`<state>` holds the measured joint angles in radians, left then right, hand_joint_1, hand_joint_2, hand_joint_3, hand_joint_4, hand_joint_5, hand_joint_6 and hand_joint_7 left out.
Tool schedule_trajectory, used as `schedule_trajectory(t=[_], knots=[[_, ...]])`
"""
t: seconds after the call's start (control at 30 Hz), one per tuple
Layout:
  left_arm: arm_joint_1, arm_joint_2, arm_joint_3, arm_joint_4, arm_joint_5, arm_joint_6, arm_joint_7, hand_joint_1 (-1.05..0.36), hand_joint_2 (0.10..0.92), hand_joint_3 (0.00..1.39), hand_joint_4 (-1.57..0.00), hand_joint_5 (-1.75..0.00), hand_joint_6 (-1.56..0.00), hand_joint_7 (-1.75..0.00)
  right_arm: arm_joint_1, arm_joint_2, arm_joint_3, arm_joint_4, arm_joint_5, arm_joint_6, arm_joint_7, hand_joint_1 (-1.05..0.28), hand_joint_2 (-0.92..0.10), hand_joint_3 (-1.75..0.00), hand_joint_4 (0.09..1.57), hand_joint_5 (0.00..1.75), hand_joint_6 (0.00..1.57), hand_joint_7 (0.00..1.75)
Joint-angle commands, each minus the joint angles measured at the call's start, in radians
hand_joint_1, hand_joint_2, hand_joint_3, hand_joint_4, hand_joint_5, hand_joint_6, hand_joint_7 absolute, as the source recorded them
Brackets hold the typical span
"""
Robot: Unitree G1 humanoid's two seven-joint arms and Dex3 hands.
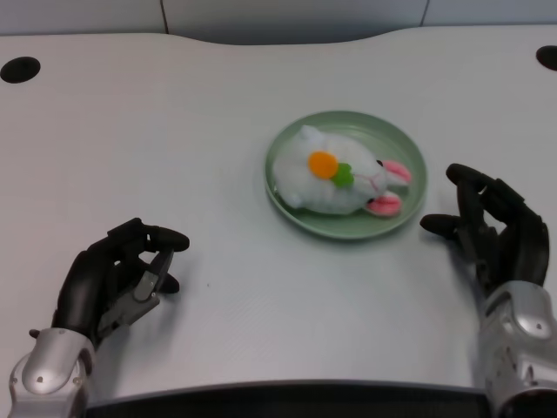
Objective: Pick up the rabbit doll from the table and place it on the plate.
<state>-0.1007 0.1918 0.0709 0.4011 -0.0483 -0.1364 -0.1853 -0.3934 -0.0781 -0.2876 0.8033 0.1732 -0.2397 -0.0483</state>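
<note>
The white plush rabbit doll (335,177) with pink ears is lying on its back in the round pale green plate (287,205), mid-table. Left hand (117,280) sits near-left, well apart, fingers curled in, holding nothing.

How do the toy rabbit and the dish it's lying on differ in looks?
The rabbit doll is white and fuzzy, with pink ears and an orange and green patch; the plate is plain pale green and smooth. The doll is a rounded lump lying on its back, while the plate is a flat, round, shallow dish with a low rim. The doll covers only part of the wider plate. Both sit apart from the left hand, which holds nothing.
</note>
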Motion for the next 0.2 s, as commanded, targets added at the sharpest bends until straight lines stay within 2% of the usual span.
schedule_trajectory(t=[0.03,0.13,0.2], knots=[[0.001,0.003,0.002,0.000,0.003,0.002,-0.001,-0.53,0.921,0.58,-0.48,-1.64,-0.55,-1.13,-0.004,0.001,0.004,0.008,-0.004,-0.011,-0.003,-0.30,-0.92,-0.27,0.77,1.08,0.80,0.48],[0.002,-0.001,0.003,-0.004,-0.002,0.011,0.000,-0.53,0.921,0.58,-0.47,-1.64,-0.54,-1.13,-0.006,-0.001,0.000,0.017,0.002,-0.018,0.008,-0.31,-0.92,-0.26,0.79,1.08,0.80,0.49],[0.002,0.001,0.001,-0.004,0.005,0.010,0.004,-0.52,0.921,0.59,-0.47,-1.64,-0.54,-1.13,-0.009,0.000,-0.002,0.018,0.006,-0.012,0.008,-0.31,-0.92,-0.25,0.79,1.08,0.80,0.49]])
